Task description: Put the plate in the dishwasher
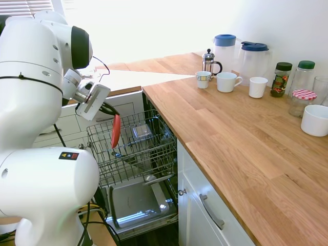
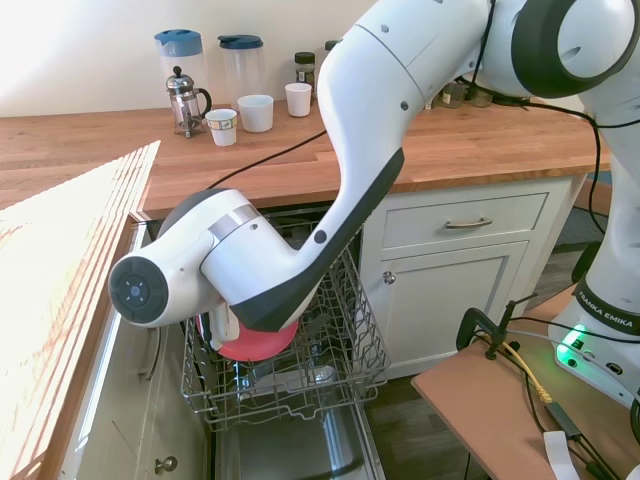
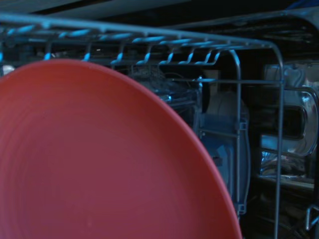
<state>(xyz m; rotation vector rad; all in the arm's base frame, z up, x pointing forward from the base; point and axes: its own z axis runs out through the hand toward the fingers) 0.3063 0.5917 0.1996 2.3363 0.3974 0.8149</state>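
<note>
We see the end effector (image 1: 108, 109) pinching the plate (image 1: 116, 130) by its upper rim; the plate hangs on edge, directly below it, long axis vertical, over the dishwasher (image 1: 134, 202) rack (image 1: 133, 151), not yet seated between tines

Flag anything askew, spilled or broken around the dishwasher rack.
Nothing stands out. The plate hangs on edge from the gripper over the wire rack of the dishwasher, apparently on purpose for slotting in. No spills or damage show.
</note>
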